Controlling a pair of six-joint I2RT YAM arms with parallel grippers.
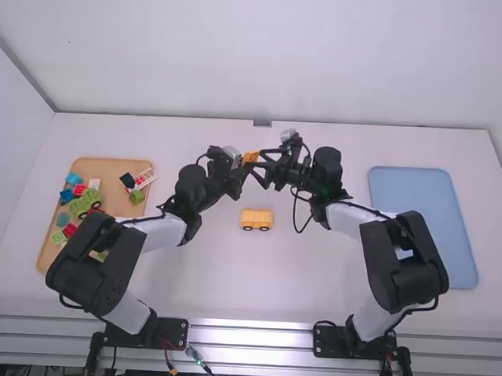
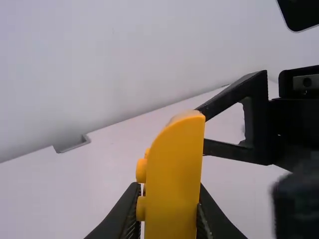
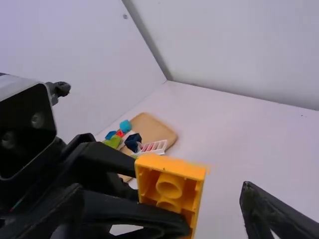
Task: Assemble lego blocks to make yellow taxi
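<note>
Our left gripper (image 1: 242, 165) clamps the yellow block (image 1: 250, 157); our right gripper (image 1: 261, 165), fingers apart, faces it. We see the car (image 1: 256, 217) below both.

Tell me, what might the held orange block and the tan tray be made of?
The block looks like smooth, hard plastic, given its moulded round studs and hollow tubes. The tray has a matt look; its tan colour suggests wood, but it could be plastic.

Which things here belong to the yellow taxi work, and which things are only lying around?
For the taxi:
orange-yellow block, gripped by left hand
yellow wheeled piece

Apparently just lying about:
wooden tray
green wheeled piece on it
blue tray
</note>
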